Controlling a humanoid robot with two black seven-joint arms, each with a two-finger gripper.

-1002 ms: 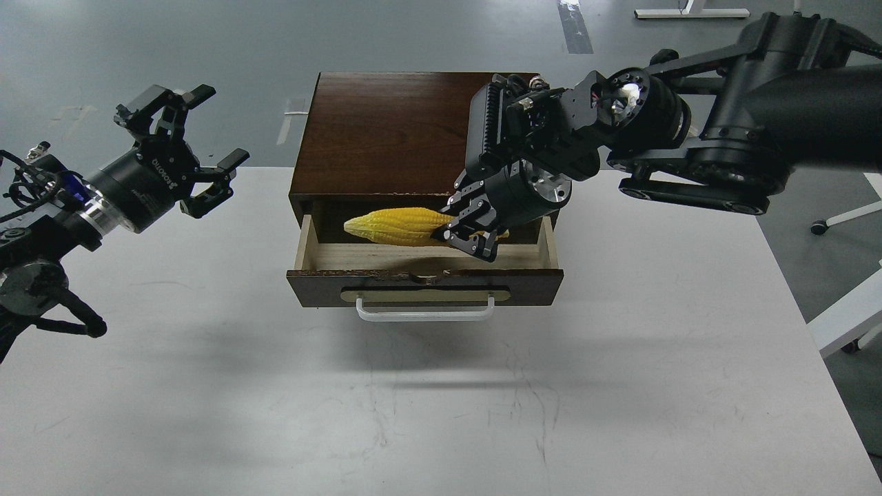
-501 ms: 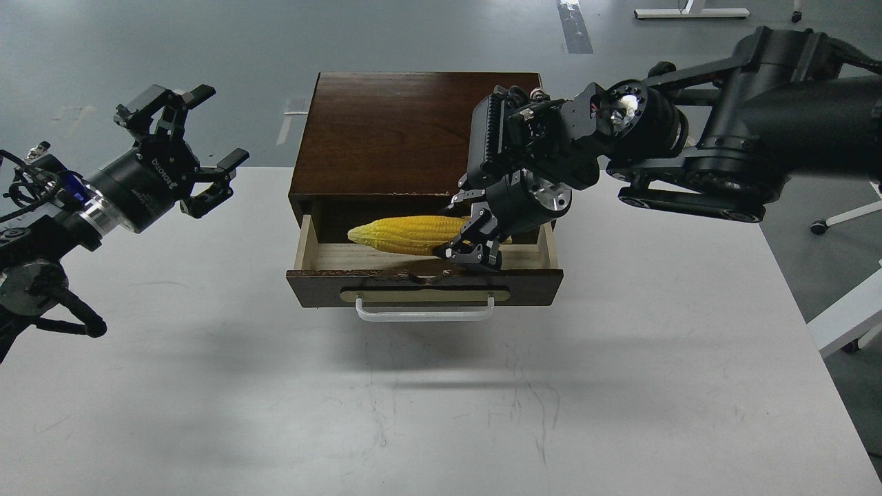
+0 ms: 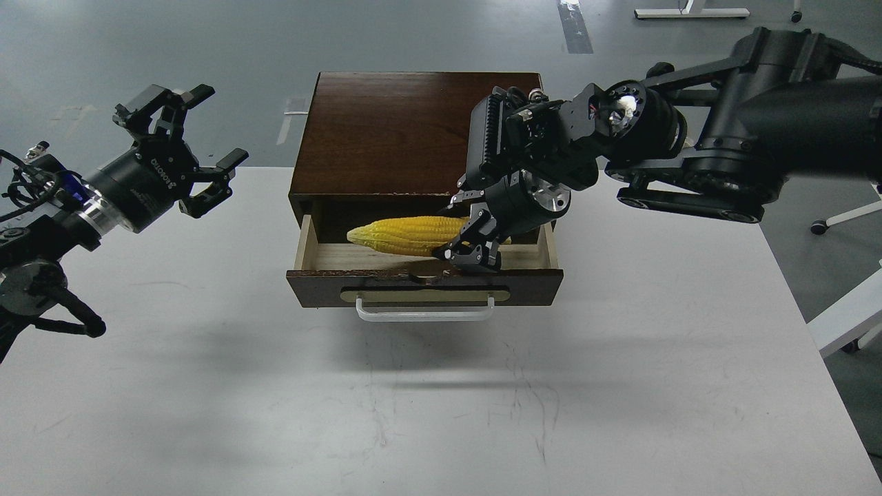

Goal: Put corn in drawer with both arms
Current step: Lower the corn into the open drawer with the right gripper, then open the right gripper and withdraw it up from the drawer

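Observation:
The yellow corn lies level, its tip pointing left, just above the floor of the open drawer of the dark wooden box. My right gripper comes in from the right and is opening around the corn's thick right end, inside the drawer's right half. My left gripper is open and empty, held above the table to the left of the box, well apart from it. The drawer's dark front carries a white bar handle.
The box stands at the back middle of the white table. My right arm's wrist and forearm hang over the box's right side. A chair base and a white desk edge stand at the right.
My right gripper has lowered the corn a little further into the drawer over the last second; since half a second ago it has barely moved. The left arm has not moved.

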